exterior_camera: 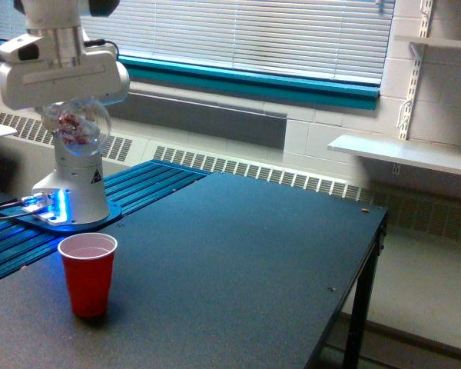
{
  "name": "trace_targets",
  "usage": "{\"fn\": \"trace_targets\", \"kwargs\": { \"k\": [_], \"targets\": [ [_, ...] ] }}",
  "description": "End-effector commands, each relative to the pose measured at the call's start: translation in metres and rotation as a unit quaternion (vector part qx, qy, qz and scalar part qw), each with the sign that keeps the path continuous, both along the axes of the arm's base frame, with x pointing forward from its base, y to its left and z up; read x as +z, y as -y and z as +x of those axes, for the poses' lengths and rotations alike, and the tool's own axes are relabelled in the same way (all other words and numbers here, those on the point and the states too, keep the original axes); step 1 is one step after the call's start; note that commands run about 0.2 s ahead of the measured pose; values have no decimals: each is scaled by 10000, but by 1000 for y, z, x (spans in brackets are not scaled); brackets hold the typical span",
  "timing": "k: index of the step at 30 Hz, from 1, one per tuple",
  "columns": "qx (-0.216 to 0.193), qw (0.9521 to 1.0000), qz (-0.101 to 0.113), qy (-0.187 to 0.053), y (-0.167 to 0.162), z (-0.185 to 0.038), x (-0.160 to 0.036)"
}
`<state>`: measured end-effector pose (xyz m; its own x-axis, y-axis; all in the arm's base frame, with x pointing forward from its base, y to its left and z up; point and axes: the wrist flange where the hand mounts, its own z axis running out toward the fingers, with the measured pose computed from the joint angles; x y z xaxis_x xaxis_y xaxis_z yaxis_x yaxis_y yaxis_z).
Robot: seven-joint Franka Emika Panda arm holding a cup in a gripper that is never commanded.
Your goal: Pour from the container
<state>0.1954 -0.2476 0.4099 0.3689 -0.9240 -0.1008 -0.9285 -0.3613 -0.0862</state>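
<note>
The container (75,127), clear and seemingly light, rigid and slippery, is being held aloft by the end effector (67,108), closed around it, well above the red cup (87,274) on the tabletop (238,261).

A dark, matte counter (238,261) fills the lower part of the exterior view, its far right corner carried on a black leg (359,315). Behind it runs a wall of pale painted blocks (323,142). White slatted blinds (253,31) cover the window (330,38) above a teal sill (246,81), and daylight comes through the slats. A long grey panel (207,119) sits under the sill, and a white grilled heater (253,171) runs low along the wall. At the exterior view's right, white shelves (403,154) hang on slotted wall rails (411,69). The lower wall beside the counter is light-coloured.
</note>
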Motion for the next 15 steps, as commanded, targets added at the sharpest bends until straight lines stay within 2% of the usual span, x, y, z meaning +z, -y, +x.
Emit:
{"fn": "trace_targets", "kwargs": {
  "k": [1,15],
  "targets": [
    [403,9992,-2,58,18,-4,-9],
    [932,9956,-80,81,56,18,-27]
  ]
}}
